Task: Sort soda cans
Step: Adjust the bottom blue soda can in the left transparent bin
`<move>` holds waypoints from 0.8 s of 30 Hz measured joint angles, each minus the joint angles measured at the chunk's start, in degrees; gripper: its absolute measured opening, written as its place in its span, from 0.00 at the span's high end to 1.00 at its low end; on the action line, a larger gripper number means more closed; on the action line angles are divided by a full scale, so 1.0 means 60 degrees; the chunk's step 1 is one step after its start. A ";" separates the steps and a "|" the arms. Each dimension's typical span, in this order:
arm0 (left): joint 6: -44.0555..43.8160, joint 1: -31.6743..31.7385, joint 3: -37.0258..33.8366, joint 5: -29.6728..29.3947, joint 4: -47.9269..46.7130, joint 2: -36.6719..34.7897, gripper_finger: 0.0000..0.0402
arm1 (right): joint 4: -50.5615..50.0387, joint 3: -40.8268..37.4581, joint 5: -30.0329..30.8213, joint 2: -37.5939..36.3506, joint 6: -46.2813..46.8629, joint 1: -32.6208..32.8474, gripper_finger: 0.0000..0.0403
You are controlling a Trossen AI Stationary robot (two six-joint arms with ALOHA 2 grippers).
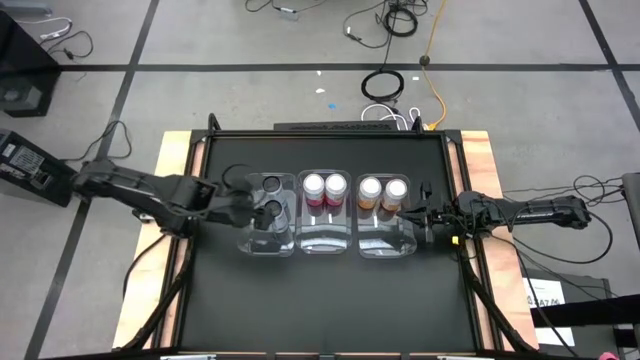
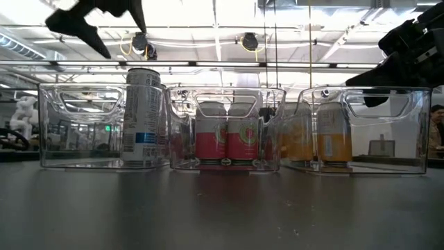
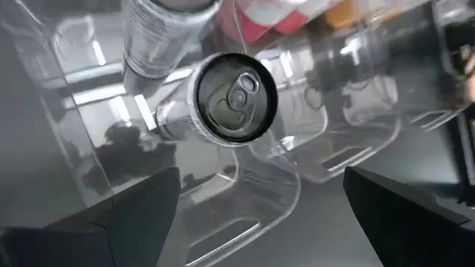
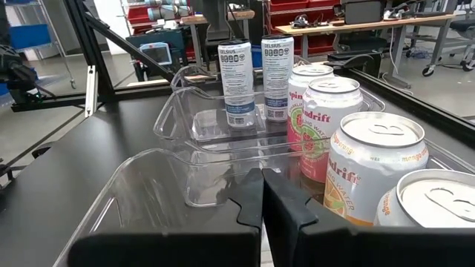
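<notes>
Judging the sorting all but finished, we hold the left gripper [image 1: 243,208] apart above the two silver cans [image 1: 270,197] in the left bin [image 1: 268,246], the right gripper [image 1: 412,213] together by the orange cans [image 1: 383,190], and next we need only retreat.

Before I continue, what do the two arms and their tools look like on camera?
Both arms are dark, near black, built of jointed segments. The left arm is bulkier near its tool, whose fingers are broad dark wedges. The right arm is slimmer, with a small yellow mark near the wrist. Its tool has blocky matte-black fingers. Black cables trail off the table edges on both sides.
</notes>
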 joint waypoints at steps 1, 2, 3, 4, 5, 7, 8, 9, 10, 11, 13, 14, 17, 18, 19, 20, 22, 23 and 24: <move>0.0041 0.0089 0.0027 0.0161 0.0057 0.0168 0.04 | -0.0001 0.0001 0.0000 0.0000 -0.0001 0.0000 1.00; 0.0051 0.0174 0.0054 0.0316 0.0132 0.0304 0.04 | 0.0002 0.0001 0.0000 0.0002 -0.0001 0.0000 1.00; 0.0055 0.0247 0.0095 0.0448 0.0182 0.0428 0.04 | 0.0002 0.0000 0.0000 0.0002 0.0000 0.0000 1.00; 0.0067 0.0329 0.0138 0.0574 0.0204 0.0576 0.04 | 0.0002 0.0000 0.0000 -0.0001 0.0000 0.0000 1.00; 0.0071 0.0399 0.0171 0.0703 0.0194 0.0718 0.04 | 0.0002 0.0000 0.0000 0.0002 0.0000 0.0000 1.00; 0.0217 0.0581 0.0255 0.0873 0.0172 0.0980 0.04 | 0.0000 0.0001 0.0000 0.0002 -0.0001 0.0000 1.00; 0.0233 0.0676 0.0314 0.0910 0.0172 0.1087 0.04 | 0.0002 0.0002 0.0000 0.0000 0.0000 0.0000 1.00; 0.0256 0.0765 0.0374 0.0936 0.0172 0.1192 0.04 | 0.0000 0.0000 0.0000 0.0000 0.0000 0.0000 1.00; 0.0326 0.0864 0.0432 0.0936 0.0172 0.1288 0.04 | 0.0002 0.0002 0.0000 0.0002 0.0000 0.0000 1.00; 0.0445 0.0960 0.0484 0.0941 0.0167 0.1389 0.04 | 0.0000 0.0001 0.0000 0.0002 -0.0001 0.0000 1.00; 0.0649 0.1166 0.0563 0.1017 0.0172 0.1602 0.04 | 0.0001 0.0001 0.0000 0.0002 0.0000 0.0000 1.00; 0.0768 0.1260 0.0600 0.1086 0.0136 0.1698 0.04 | 0.0002 0.0000 0.0000 0.0002 0.0000 0.0000 1.00; 0.1011 0.1465 0.0650 0.1285 0.0143 0.1940 0.04 | 0.0002 0.0000 0.0000 0.0002 0.0000 0.0000 1.00; 0.1023 0.1533 0.0650 0.1344 0.0111 0.2021 0.04 | 0.0002 0.0001 0.0000 0.0002 -0.0001 0.0000 1.00; 0.1040 0.1594 0.0650 0.1358 0.0066 0.2103 0.04 | 0.0001 0.0000 0.0000 0.0000 -0.0001 0.0000 1.00; 0.1054 0.1653 0.0650 0.1360 0.0031 0.2161 0.04 | 0.0002 0.0001 0.0000 0.0001 -0.0001 0.0000 1.00; 0.1082 0.1754 0.0650 0.1363 0.0006 0.2246 0.04 | 0.0002 0.0000 0.0000 -0.0001 -0.0004 0.0000 1.00; 0.1083 0.1793 0.0650 0.1366 -0.0032 0.2276 0.04 | 0.0002 0.0000 0.0000 0.0002 -0.0003 0.0000 1.00; 0.1084 0.1837 0.0650 0.1369 -0.0115 0.2320 0.04 | 0.0002 0.0000 0.0000 0.0002 0.0000 0.0000 1.00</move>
